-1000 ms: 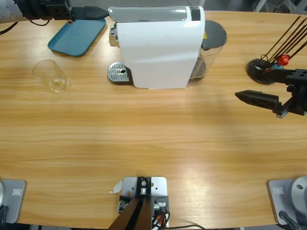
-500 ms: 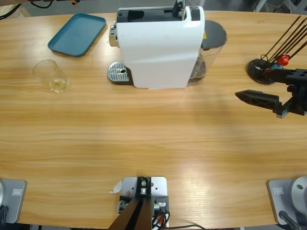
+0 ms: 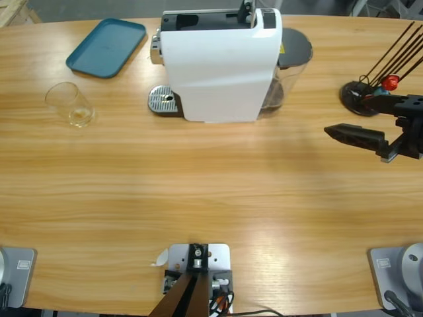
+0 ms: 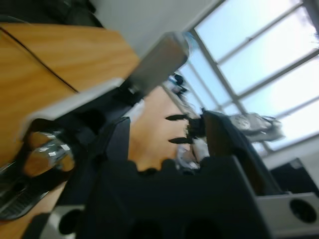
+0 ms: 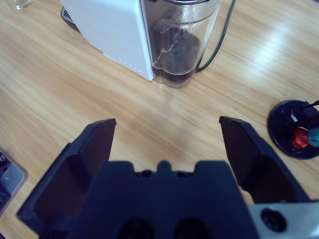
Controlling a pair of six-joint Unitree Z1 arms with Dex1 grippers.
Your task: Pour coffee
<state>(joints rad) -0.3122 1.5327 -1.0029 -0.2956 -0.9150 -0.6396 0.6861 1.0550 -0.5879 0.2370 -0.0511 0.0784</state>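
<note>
A small clear glass (image 3: 69,104) is sitting empty near the left end of the wooden table (image 3: 198,191), just below a blue tray (image 3: 106,46) and well to the left of the white coffee machine (image 3: 221,63). The machine's lid is standing open on top, its round metal drip plate (image 3: 164,101) is showing at its lower left, and its clear water tank (image 3: 289,66) is sitting against its right side. The right gripper (image 3: 360,139) is hanging over bare wood at the right edge of the table, its two black jaws spread wide apart and holding nothing, well apart from the glass. In the right wrist view the tank (image 5: 179,42), a black cable (image 5: 219,37) and a black round stand (image 5: 295,128) with a red and a blue capsule are lying ahead of it. That stand (image 3: 360,96) is sitting just above the right gripper in the high view, with thin dark rods rising from it. The left gripper (image 4: 164,144) is appearing only in its own blurred, tilted wrist view, facing windows and the machine's open top; its jaws are standing apart with nothing between them.
</note>
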